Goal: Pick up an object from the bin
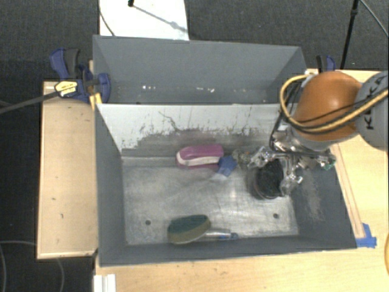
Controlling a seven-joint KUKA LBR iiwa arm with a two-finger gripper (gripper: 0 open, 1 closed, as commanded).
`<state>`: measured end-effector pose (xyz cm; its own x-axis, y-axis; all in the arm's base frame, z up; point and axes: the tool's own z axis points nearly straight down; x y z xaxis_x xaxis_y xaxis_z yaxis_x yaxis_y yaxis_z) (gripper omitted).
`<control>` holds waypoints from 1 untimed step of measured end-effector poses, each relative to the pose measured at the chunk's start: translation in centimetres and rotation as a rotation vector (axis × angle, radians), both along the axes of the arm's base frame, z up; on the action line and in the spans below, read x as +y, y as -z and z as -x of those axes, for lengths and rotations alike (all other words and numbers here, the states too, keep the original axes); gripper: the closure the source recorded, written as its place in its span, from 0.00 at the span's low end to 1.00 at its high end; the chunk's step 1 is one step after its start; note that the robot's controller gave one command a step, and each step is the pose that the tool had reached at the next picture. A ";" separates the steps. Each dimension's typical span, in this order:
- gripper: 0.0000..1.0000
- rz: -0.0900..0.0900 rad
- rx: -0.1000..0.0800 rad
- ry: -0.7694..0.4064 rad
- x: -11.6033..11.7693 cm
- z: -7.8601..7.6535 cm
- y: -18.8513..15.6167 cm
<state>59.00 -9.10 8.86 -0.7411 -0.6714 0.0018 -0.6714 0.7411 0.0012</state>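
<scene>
My gripper (276, 170) is low in the right part of the bin, under the arm's orange cover. Its metal fingers (261, 159) stand apart, open, on either side of a dark round thing (266, 184) that lies on the bin floor. Whether they touch it I cannot tell. A small blue piece (227, 166) lies just left of the gripper. Further left, by the back wall, rests a pink and purple oblong thing (199, 156).
A green sponge-headed brush (189, 227) with a thin blue handle lies along the front wall. The arm and its cables come in over the right rim. The bin's sloped walls stand close on the gripper's right.
</scene>
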 end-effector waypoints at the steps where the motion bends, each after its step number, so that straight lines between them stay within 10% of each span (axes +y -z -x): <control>1: 1.00 -0.002 0.000 0.007 0.0 0.0 -0.1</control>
<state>59.05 -9.06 8.93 -0.7458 -0.6662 0.0003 -0.6662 0.7458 0.0022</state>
